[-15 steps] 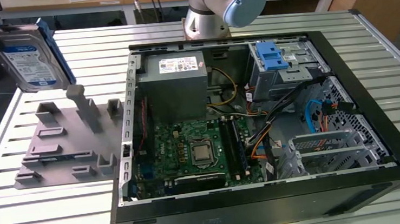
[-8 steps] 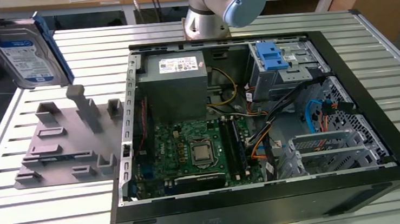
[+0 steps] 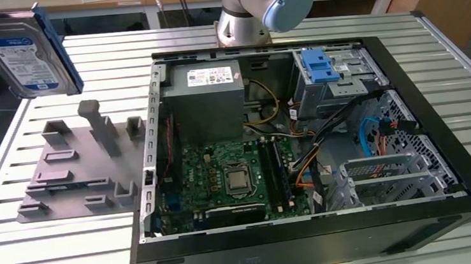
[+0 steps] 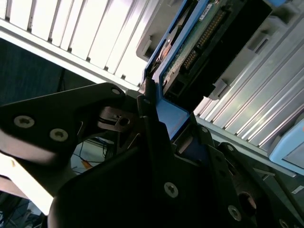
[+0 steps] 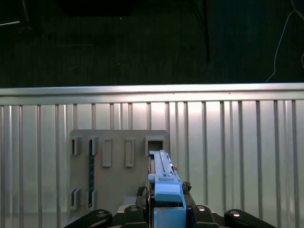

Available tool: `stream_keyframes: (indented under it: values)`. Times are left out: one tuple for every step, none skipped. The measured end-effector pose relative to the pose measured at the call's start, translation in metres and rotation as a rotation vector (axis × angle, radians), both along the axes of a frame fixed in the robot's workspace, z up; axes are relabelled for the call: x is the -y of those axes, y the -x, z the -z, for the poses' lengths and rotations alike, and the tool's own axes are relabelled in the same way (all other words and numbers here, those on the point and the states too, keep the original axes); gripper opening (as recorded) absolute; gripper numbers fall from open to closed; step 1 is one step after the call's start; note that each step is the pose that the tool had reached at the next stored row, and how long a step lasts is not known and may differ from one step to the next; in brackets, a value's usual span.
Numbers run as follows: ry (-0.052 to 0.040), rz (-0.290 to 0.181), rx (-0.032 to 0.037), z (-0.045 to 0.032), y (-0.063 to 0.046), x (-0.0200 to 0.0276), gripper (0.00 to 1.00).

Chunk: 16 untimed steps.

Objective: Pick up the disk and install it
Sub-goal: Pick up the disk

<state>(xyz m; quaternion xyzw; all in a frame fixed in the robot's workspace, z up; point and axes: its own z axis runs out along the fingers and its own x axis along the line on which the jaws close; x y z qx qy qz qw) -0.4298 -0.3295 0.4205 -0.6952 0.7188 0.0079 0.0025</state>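
Slatted table [image 3: 58, 250]: claw [image 5: 166, 209] grips the disk [image 3: 26, 54] above the grey fixture [image 3: 69, 178]; pickup done, installation into the computer case [image 3: 314, 243] outstanding.

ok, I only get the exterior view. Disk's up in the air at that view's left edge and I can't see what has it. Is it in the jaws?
Observer: Yes. In the second wrist view the gripper has its jaws shut on the disk, clamped on its blue carrier bracket.
Operator: Which face is toward that camera?
Observer: The green circuit-board side, with the connector pins showing.
Operator: Where is it pointing?
Observer: In the first wrist view the disk is edge-on, with the grey fixture plate on the slatted table behind it.
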Motion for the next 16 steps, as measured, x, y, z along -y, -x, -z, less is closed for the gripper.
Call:
stream_keyframes:
  values:
    - [0.0000,0.000,0.0000,-0.0015,0.000,0.0000,0.36]
    - [0.0000,0.000,0.0000,-0.0027,0.000,0.0000,0.36]
    - [0.0000,0.000,-0.0001,-0.0039,0.000,0.0000,0.36]
    - [0.0000,0.000,-0.0001,-0.0051,0.000,0.0000,0.36]
    - [0.0000,0.000,-0.0001,-0.0060,0.000,0.0000,0.36]
    - [0.0000,0.000,0.0000,-0.0067,0.000,0.0000,0.36]
    - [0.0000,0.000,0.0000,-0.0075,0.000,0.0000,0.36]
    - [0.0000,0.000,-0.0001,-0.0083,0.000,0.0000,0.36]
    - [0.0000,0.000,-0.0001,-0.0093,0.000,0.0000,0.36]
    - [0.0000,0.000,-0.0001,-0.0103,0.000,0.0000,0.36]
    - [0.0000,0.000,-0.0001,-0.0113,0.000,0.0000,0.36]
    - [0.0000,0.000,-0.0001,-0.0123,0.000,0.0000,0.36]
    - [0.0000,0.000,0.0000,-0.0132,0.000,0.0000,0.36]
    - [0.0000,0.000,-0.0001,-0.0143,0.000,0.0000,0.36]
    - [0.0000,0.000,-0.0001,-0.0155,0.000,0.0000,0.36]
    - [0.0000,0.000,0.0000,-0.0166,0.000,0.0000,0.36]
